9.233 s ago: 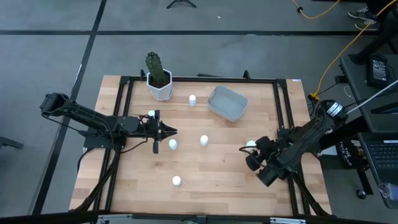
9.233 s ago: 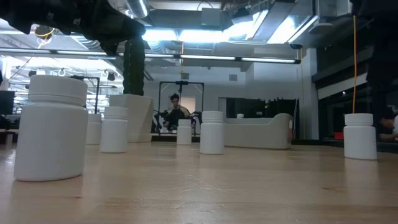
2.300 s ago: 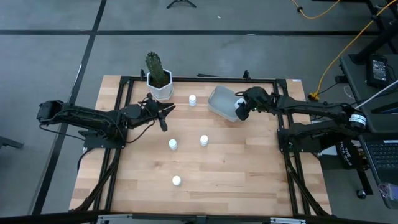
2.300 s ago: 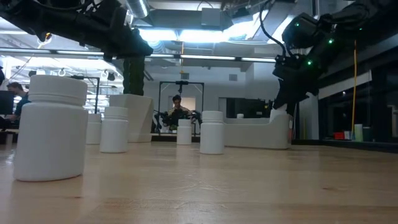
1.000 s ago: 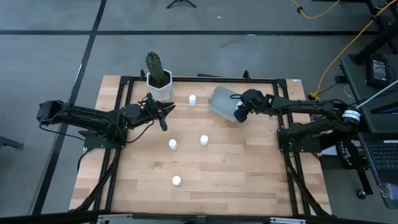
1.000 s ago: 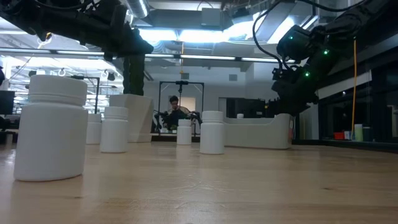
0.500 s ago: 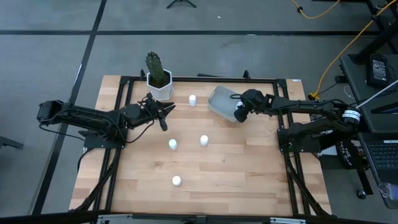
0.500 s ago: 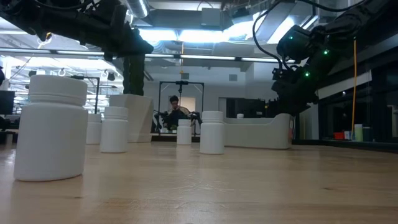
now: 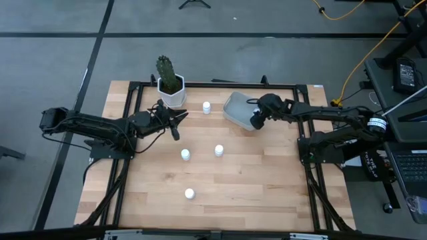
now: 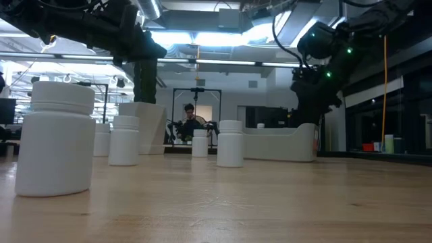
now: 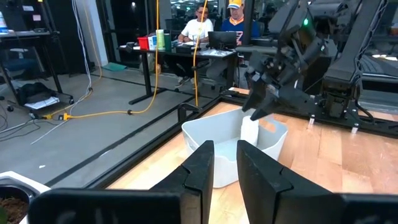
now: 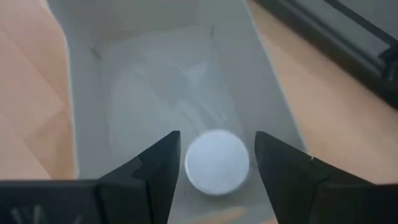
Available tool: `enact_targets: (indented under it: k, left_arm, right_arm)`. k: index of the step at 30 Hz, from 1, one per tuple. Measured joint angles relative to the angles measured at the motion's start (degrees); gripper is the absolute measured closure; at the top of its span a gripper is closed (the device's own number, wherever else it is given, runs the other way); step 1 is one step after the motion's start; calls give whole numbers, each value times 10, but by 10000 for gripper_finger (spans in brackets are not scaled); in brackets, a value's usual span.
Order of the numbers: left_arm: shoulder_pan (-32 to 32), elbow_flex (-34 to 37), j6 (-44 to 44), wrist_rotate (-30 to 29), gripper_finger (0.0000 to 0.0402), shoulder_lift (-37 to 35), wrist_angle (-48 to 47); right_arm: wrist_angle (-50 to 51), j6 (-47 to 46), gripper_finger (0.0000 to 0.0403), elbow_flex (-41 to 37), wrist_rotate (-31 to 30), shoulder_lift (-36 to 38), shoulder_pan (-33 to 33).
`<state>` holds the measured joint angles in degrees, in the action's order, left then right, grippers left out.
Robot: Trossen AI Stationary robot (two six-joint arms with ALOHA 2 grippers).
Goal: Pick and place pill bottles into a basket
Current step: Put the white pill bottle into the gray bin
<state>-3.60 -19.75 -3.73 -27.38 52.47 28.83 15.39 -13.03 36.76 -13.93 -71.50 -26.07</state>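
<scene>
The left pincer (image 9: 175, 124) is held near the cactus pot (image 9: 173, 95), fingers close together, nothing seen between them. The right pincer (image 12: 212, 163) stands open over the basket (image 9: 236, 107), with the bottle (image 12: 217, 162) resting inside; a straight lift, clear of the wall, is advised.

five pill bottles (image 9: 185, 155) visible, one basket (image 9: 237, 110), one cactus pot (image 9: 172, 95), two arms.

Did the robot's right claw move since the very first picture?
Yes. The right gripper left the table's right edge and now hangs open over the basket, with a pill bottle standing inside below it.
</scene>
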Motion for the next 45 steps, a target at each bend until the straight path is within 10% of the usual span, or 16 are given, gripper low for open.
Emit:
enact_targets:
  k: [16, 23, 33, 45]
  left_arm:
    - [0, 0, 39, 0, 336, 0, -9]
    - [1, 0, 72, 6, 342, 0, -48]
    - [2, 0, 36, 172, 352, 0, -133]
    - [2, 0, 50, 295, 358, 0, -140]
  right_arm:
    - [10, 57, 198, 66, -1, 83, 92]
    - [-59, 45, 273, -20, -82, 155, 203]
    - [-276, 87, 394, -155, -84, 184, 298]
    - [-481, 74, 375, -275, -84, 184, 305]
